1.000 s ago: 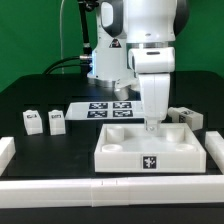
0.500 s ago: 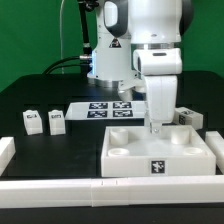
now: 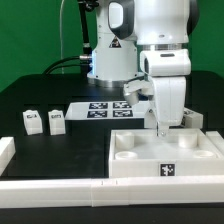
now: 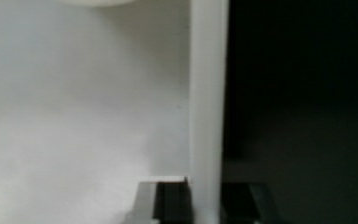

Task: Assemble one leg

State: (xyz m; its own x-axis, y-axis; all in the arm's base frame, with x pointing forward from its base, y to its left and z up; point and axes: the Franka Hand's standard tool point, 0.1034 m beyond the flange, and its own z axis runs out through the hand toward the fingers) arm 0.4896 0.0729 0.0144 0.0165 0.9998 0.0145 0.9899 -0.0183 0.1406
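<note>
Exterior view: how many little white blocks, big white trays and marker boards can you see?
Little blocks: 3, more may be hidden
Big tray: 1
Marker board: 1
Total: 5

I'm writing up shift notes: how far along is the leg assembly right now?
Done: nothing fitted; the square tray part's visible sockets look empty. In hand: the gripper is clamped on that part's wall only. Left: fetch a leg, loose on the exterior view's left, and seat it in a socket.
</note>
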